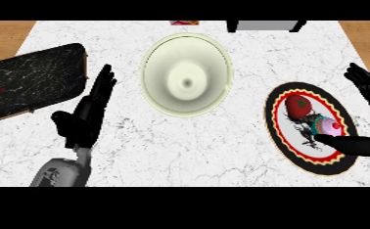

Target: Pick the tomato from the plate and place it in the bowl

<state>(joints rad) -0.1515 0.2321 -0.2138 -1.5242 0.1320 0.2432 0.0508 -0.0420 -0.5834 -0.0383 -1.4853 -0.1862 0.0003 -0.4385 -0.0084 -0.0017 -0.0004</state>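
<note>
A red tomato (298,104) lies on the upper part of a round plate (280,140) with a black and red rim and a rooster picture, at the right. Beside it on the plate sits a small pink and teal cupcake (330,125). A pale cream bowl (186,74) stands in the middle of the white marble counter. My right hand (359,82) shows at the right edge, spread open, with its thumb (345,143) reaching over the plate's lower right and fingers above the plate; it is not touching the tomato. My left hand (88,110) rests open, fingers up, left of the bowl.
A dark tray-like slab (36,79) lies at the far left edge of the counter. A grey and black appliance (264,25) and a small red item (185,22) stand at the back edge. Wooden floor shows past both back corners.
</note>
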